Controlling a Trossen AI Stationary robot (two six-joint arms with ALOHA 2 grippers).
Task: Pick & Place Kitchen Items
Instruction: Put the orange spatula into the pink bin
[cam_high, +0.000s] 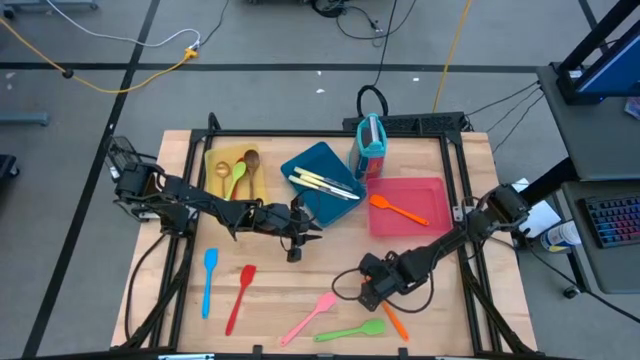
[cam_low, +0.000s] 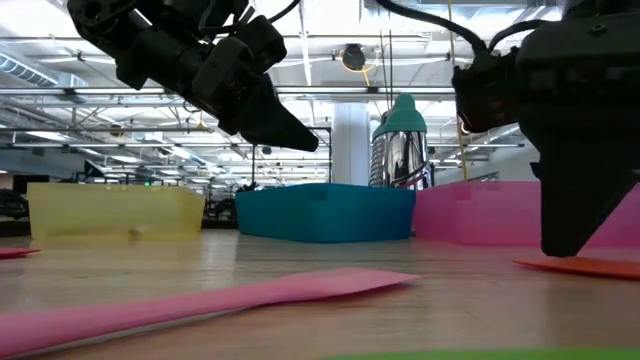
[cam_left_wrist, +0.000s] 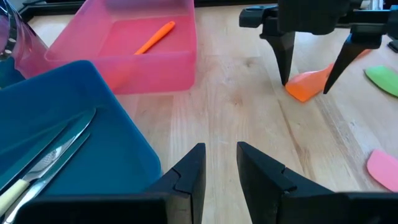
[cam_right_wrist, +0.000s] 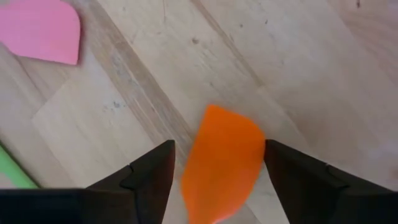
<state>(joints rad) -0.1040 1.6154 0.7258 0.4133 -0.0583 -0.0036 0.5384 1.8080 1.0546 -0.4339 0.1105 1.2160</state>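
Jaws spread, the right gripper is straddling the orange spatula, lying on the surface at five o'clock. Closing off-centre could skid it away. Left gripper is hovering mid-surface, jaws slightly parted, empty.
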